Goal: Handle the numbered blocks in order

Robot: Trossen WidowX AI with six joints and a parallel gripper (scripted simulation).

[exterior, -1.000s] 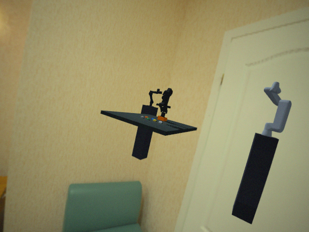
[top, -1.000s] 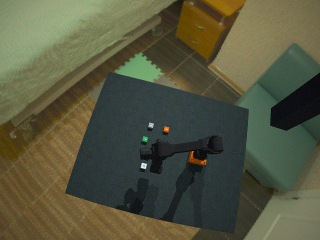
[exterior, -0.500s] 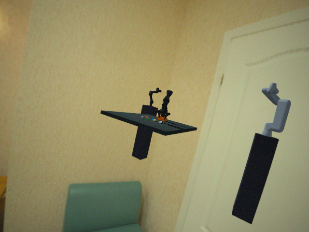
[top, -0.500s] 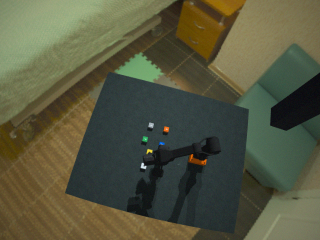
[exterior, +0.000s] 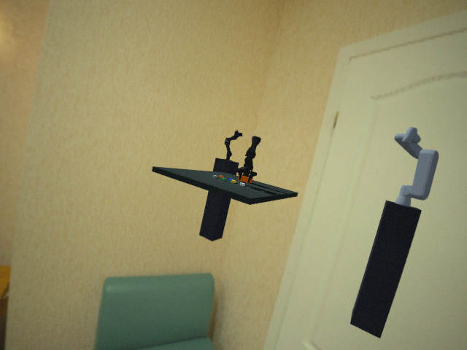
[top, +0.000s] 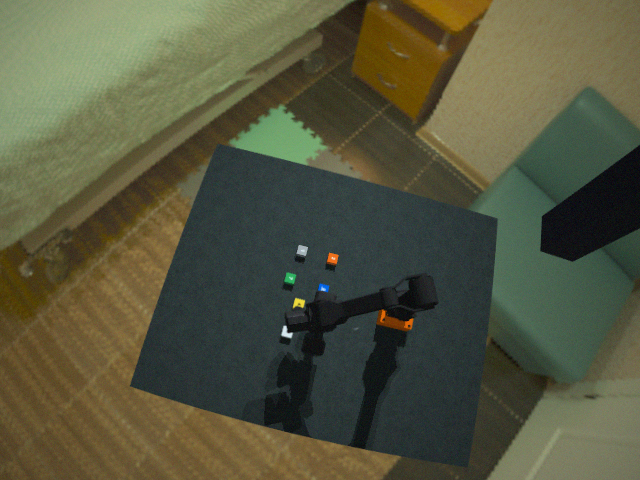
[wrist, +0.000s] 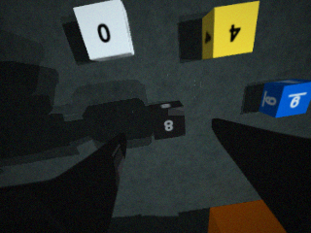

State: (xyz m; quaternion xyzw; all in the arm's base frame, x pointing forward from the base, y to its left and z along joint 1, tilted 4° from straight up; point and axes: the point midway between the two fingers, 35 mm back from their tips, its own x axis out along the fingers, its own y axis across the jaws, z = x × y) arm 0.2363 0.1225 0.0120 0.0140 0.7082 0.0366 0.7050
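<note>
On the dark table [top: 217, 222] [exterior: 199, 179], the black block with the 8 [wrist: 168, 127] lies below the pincer [wrist: 168, 130], between and beyond its spread fingertips. The pincer is released, gripping nothing; the yellow 4 block [top: 299, 303] [exterior: 233, 181] [wrist: 234, 31] sits farther out.

The arm [top: 361, 303] [exterior: 249, 153] is black all over, with a dull finish. Its links are slim, with bulkier, blocky joints; the joint at the right in the top view is the thickest. The base [top: 395, 320] [exterior: 245, 179] is bright orange and boxy, with small dark spots at its near left and near right corners. The gripper [wrist: 168, 130] has two black fingers, broad at the root and tapering to narrow tips. The left finger's inner face shows a small greyish patch.
</note>
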